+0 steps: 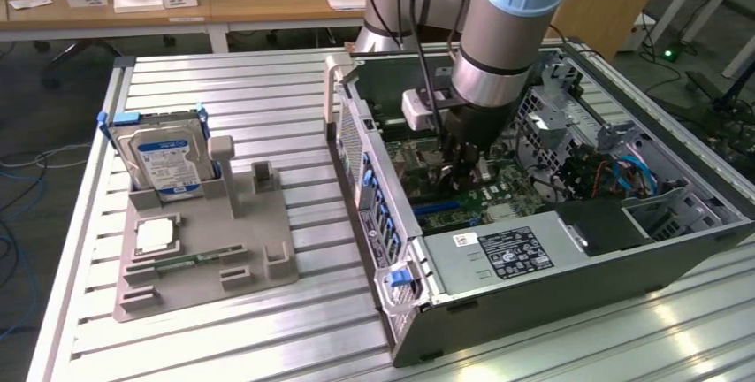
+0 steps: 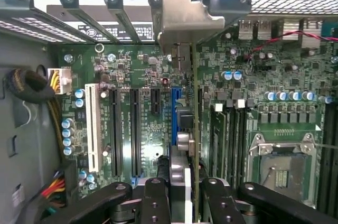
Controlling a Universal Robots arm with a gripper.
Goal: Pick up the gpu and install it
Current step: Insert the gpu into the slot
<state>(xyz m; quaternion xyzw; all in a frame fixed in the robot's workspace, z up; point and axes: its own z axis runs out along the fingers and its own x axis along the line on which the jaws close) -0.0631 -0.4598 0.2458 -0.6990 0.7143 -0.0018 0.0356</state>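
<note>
Wrist view shows my claw closed narrowly on the gpu, which stands edge-on over the blue slot of the green board, inside the open computer case. My worry is this: if the lower edge sits a little beside the slot, pressing can bend the gpu or scrape the board. Its metal bracket may also catch on the case wall. I cannot tell whether the gpu touches the slot yet, because its contact edge is hidden. In the exterior view the arm covers the grip.

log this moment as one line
gripper: shut on gpu | gpu: edge-on over motherboard, inside computer case | seated: cannot tell | hard drive: upright in stand
</note>
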